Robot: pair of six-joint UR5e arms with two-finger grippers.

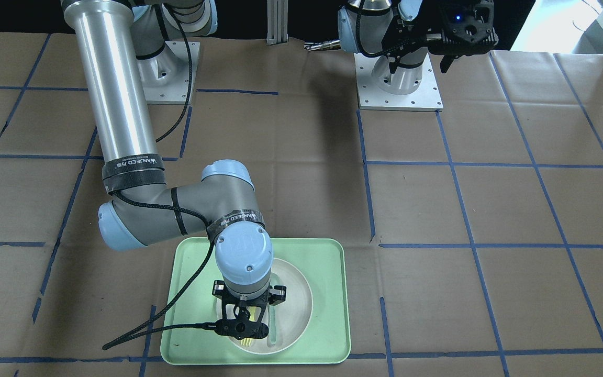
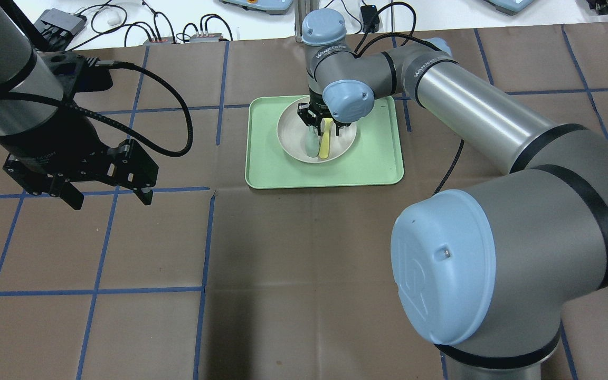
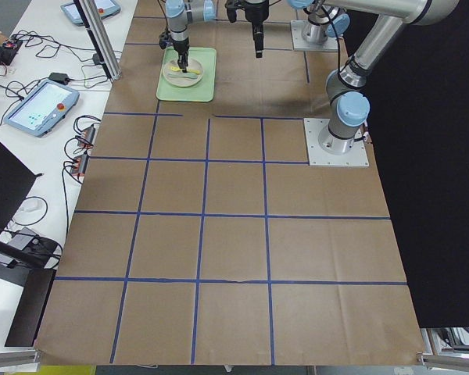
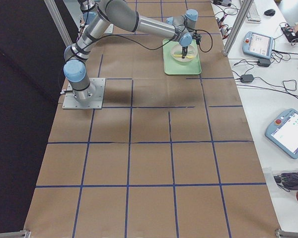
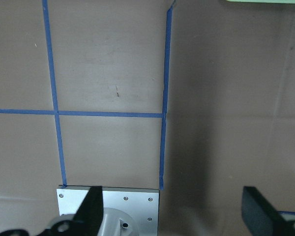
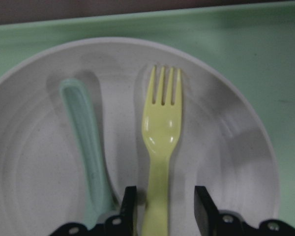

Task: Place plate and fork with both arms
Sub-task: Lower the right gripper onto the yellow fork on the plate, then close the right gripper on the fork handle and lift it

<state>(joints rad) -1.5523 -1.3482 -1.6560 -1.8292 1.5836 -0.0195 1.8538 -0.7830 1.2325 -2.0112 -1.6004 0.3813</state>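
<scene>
The off-white plate (image 2: 293, 138) sits in the mint-green tray (image 2: 378, 158). The yellow fork (image 2: 325, 143) lies in the plate with a grey-green spoon (image 2: 311, 148) beside it. My right gripper (image 2: 324, 126) hangs straight down over the plate. In the right wrist view its fingers (image 6: 129, 206) stand either side of the fork (image 6: 161, 128) handle with a gap on each side, so it is open. My left gripper (image 2: 110, 200) is open and empty, held above the table far to the left of the tray.
The table is covered in brown paper with a grid of blue tape. The left arm's base plate (image 5: 108, 209) shows under the left gripper. The right arm's cable (image 1: 176, 324) trails over the tray's edge. Controllers and cables lie on the white bench beyond the table.
</scene>
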